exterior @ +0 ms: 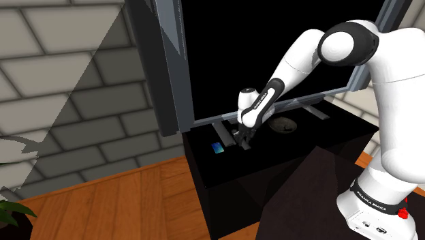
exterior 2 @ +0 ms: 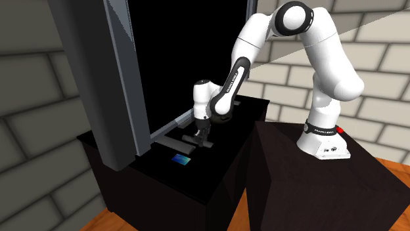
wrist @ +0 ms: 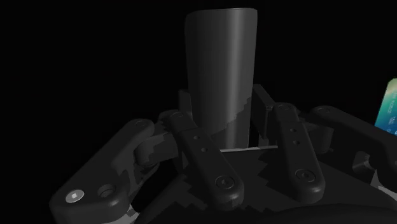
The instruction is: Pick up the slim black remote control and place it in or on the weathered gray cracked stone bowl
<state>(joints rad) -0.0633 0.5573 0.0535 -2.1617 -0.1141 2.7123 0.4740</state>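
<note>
dark remote clasped between the jaws, near a teal card

Remote: near end hidden behind pincer.
Teal card: cut off by the wrist view's edge.
Plant: mostly cut off at shoulder view's lower left corner.
Bowl: too small to tell its surface.

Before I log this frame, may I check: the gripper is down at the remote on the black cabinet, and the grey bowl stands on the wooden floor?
Not quite: the grey bowl stands on the black cabinet too, by the screen's foot, not on the wooden floor, as the shoulder view shows. The gripper is indeed down at the remote there.
</note>
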